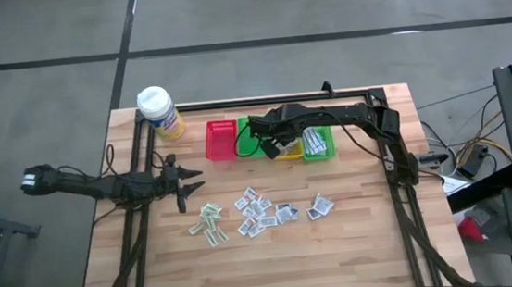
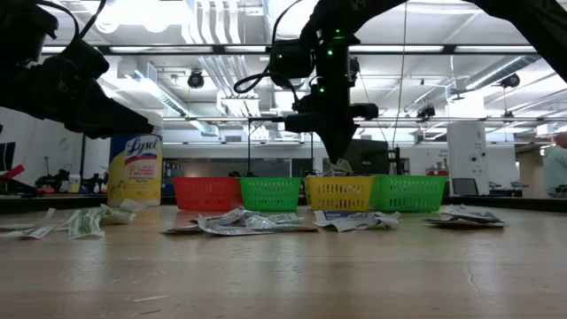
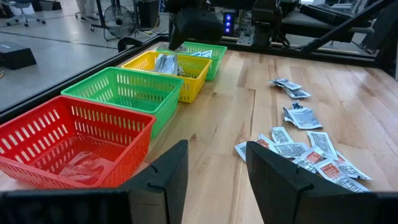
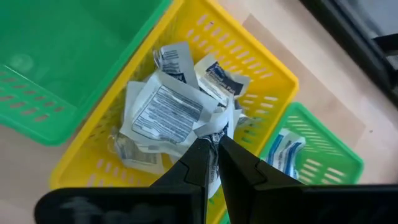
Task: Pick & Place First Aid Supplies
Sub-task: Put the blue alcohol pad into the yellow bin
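Right end effector point(image 4: 216, 146), nearly closed, hangs directly above packets point(image 4: 163, 112) in yellow basket point(image 4: 267, 68).

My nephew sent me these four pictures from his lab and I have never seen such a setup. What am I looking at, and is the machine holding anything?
It is a robot with two dark arms at a wooden table, sorting first-aid packets into baskets. One picture looks straight down from above, one looks level across the tabletop, and two come from cameras on the wrists. Loose packets lie scattered on the wood. Along the back stand a red basket, two green ones, a yellow basket and a yellow bottle. The right hand hangs over the yellow basket, fingers closed on a packet above the pile inside. The left hand waits open, holding nothing.
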